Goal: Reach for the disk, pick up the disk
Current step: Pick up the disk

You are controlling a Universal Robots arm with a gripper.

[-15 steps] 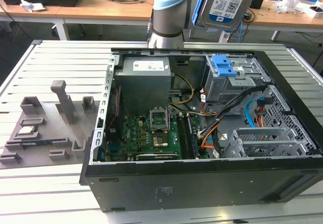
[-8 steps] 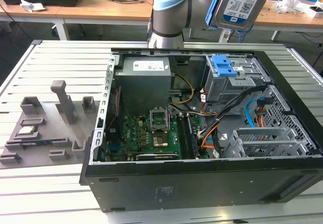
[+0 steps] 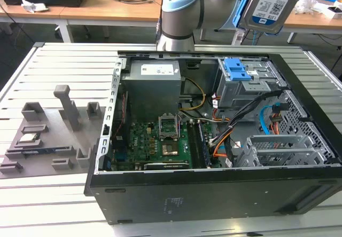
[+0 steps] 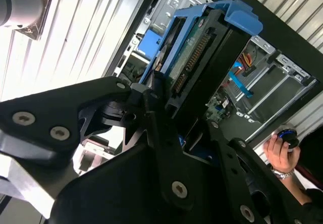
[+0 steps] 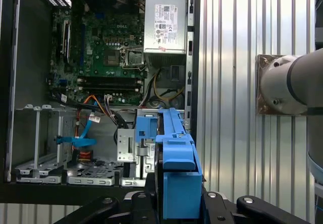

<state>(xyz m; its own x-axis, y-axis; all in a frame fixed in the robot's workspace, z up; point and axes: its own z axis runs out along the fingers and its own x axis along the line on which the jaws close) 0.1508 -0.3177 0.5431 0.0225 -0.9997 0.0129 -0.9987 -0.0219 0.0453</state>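
In the exterior view the disk (image 3: pixel 272 3) hangs high at the picture's upper edge, tilted with its label toward the camera and its blue frame along the side nearer the arm (image 3: pixel 181 5). It is above the far corner of the open computer case (image 3: pixel 214 197) on the exterior view's right, well apart from the case walls, with free air on every side that shows. Below it sits the drive bay (image 3: pixel 254 87) with a blue latch (image 3: pixel 238 69) on top, beside the power supply (image 3: pixel 155 85) and the motherboard (image 3: pixel 155 141). The case lies on a slatted metal table (image 3: pixel 69 61), and a gray tray (image 3: pixel 45 117) of small parts lies just beside the case on the exterior view's left. In the second wrist view the gripper (image 4: pixel 184 108) is closed on the disk, one black finger pressed to each broad side, with the connector edge and the blue frame standing out past the fingertips. Beyond the disk the case interior lies open, and a person's hand (image 4: pixel 276 151) holding a round object is near the case's outer rim. In the first wrist view the disk is seen edge-on between the fingers, its blue frame uppermost, over the case wall where it meets the bare slats, well above the drive bay.
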